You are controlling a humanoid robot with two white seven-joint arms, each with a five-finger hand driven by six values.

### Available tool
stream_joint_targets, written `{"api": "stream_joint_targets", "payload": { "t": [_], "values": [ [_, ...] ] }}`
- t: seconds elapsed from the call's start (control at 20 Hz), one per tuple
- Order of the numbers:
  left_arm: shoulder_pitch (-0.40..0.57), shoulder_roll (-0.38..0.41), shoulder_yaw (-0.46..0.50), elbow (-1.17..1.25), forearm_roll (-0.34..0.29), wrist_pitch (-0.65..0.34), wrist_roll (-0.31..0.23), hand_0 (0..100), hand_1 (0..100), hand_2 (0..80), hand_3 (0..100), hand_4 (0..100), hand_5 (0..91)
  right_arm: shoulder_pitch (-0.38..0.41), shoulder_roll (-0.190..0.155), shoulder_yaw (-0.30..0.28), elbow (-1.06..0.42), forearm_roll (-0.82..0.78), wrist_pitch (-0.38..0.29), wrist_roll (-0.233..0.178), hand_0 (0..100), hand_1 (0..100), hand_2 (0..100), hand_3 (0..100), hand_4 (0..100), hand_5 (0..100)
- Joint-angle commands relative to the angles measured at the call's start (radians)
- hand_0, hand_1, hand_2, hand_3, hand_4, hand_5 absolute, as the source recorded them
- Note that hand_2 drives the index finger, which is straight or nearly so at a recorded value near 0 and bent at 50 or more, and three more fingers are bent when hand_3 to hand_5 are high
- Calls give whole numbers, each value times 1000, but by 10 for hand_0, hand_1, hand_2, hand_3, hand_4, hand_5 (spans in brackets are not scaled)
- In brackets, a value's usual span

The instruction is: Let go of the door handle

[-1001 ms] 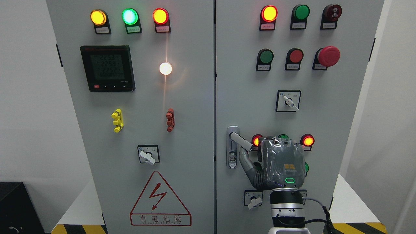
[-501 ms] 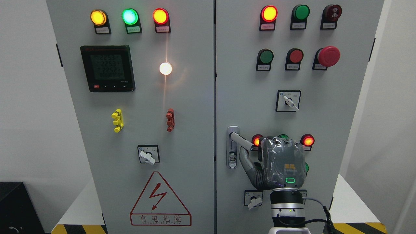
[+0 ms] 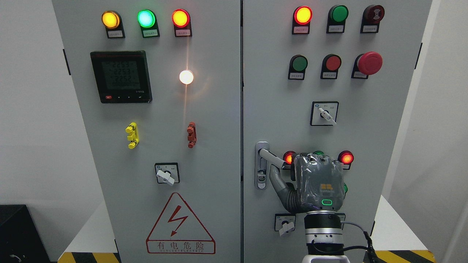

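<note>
A grey electrical cabinet [image 3: 219, 109] with two closed doors fills the view. The right hand [image 3: 314, 182], rising from the bottom edge at about 5 o'clock, is at the door handle [image 3: 272, 157] on the right door's left edge; the handle lever tilts down toward 4 o'clock and runs in behind the hand, with the thumb [image 3: 276, 179] just beneath it. Whether the fingers grip it is hidden by the back of the hand. At 10 o'clock sits a digital meter [image 3: 121, 76]. At 2 o'clock is a red mushroom button [image 3: 369, 63]. A lightning warning triangle [image 3: 180, 225] sits at 7 o'clock.
</note>
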Motion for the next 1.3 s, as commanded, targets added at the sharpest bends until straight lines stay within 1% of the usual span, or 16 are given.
{"api": "stream_joint_targets", "payload": {
  "t": [0.0, 1.25],
  "values": [
    [-28, 0, 0, 29, 0, 0, 0, 120, 556, 0, 0, 0, 0, -2, 0, -2, 0, 1, 0, 0, 478, 328, 888, 1000, 1000, 1000],
    [-26, 0, 0, 29, 0, 0, 0, 120, 556, 0, 0, 0, 0, -7, 0, -9, 0, -1, 2, -2, 469, 328, 888, 1000, 1000, 1000]
  ]
}}
